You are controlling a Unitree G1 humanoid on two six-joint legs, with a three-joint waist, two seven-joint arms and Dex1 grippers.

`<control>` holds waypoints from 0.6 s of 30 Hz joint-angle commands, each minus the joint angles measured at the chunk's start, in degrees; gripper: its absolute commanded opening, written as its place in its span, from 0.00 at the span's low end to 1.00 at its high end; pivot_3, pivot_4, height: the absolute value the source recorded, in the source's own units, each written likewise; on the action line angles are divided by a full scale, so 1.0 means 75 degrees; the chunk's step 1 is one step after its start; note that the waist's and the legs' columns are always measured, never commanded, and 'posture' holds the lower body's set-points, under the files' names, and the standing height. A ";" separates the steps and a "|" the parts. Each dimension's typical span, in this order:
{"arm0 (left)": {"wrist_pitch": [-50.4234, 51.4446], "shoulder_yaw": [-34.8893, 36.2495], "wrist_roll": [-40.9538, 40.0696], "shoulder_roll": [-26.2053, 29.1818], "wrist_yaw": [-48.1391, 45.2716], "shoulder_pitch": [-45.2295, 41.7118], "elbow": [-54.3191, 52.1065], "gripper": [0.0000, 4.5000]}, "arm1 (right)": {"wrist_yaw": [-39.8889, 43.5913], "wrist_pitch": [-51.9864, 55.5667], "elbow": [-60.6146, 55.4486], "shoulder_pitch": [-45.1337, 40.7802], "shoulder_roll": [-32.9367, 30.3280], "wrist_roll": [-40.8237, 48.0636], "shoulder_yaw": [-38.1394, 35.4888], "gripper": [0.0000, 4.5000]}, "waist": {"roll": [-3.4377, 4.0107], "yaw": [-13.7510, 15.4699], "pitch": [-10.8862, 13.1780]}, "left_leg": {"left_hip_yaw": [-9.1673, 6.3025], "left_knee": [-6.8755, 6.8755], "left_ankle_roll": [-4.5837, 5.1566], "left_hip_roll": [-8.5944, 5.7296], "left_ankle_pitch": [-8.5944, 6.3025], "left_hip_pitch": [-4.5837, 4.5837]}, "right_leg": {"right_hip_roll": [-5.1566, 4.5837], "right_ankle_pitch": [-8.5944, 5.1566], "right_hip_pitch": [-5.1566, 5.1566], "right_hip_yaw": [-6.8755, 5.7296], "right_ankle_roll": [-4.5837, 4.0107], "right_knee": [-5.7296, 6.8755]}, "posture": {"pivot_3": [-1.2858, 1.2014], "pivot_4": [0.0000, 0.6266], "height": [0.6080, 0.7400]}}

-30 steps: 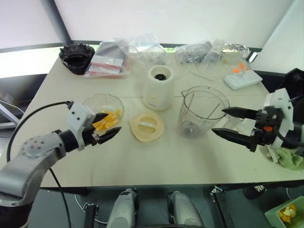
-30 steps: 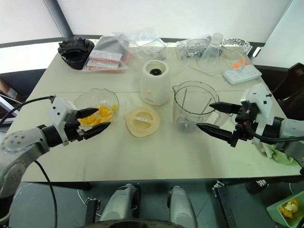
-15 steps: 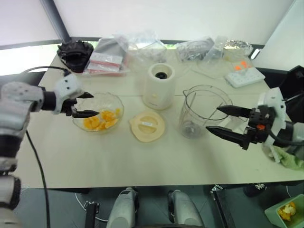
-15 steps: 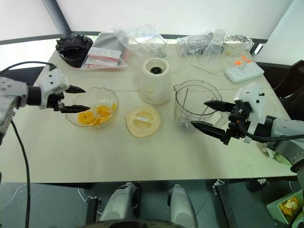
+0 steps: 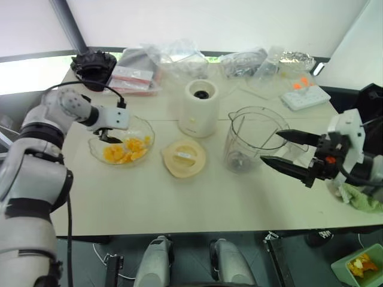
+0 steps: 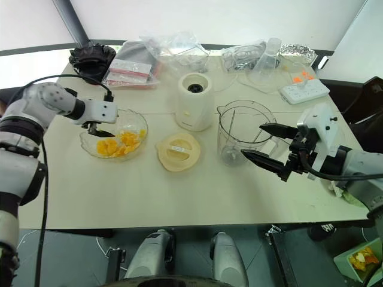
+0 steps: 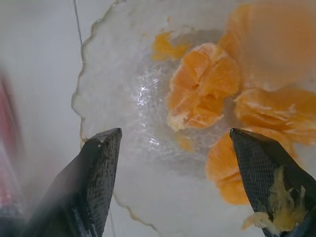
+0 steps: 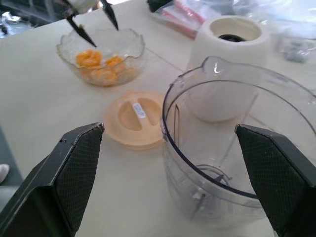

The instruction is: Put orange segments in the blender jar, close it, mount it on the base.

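**A:** ok so where's everything sitting right now?

**B:** Left gripper (image 6: 103, 129) is pointed down into the glass bowl (image 6: 136, 124) on the left side of the table (image 6: 179, 197), fingers spread apart, nothing between them. One tip is over the bowl's scalloped rim, the other over the fruit, with a bit of pulp stuck on it. The orange segments (image 6: 116, 144) are all piled in that bowl.

**A:** and the jar?

**B:** Blender jar (image 6: 238, 134) stands upright on the table, right of middle, with just the little blade at the bottom. The base (image 6: 194, 101) is behind it and a bit to the left, dark socket facing up, close by but not touching. The flat cream lid (image 6: 178, 151) lies between bowl and jar.

**A:** right arm doing anything?

**B:** Right gripper (image 6: 266, 145) hangs just right of the jar, fingers wide apart and aimed at its wall. Can't tell if the tips touch the plastic. Bags (image 6: 173, 51) and a power strip (image 6: 306, 91) sit along the far edge.
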 commanded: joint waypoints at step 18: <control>0.1284 -0.0647 0.1908 -0.1402 0.1462 -0.0478 0.0696 0.82 | -0.0127 -0.0043 -0.0332 0.0081 -0.0388 0.0559 -0.0423 0.99 | -0.0028 0.0001 0.0011 | -0.0009 0.0088 0.0000 0.0004 -0.0001 -0.0005 | 0.0002 0.0008 0.0016 0.0007 0.0022 0.0044 | 0.52 0.24 1.00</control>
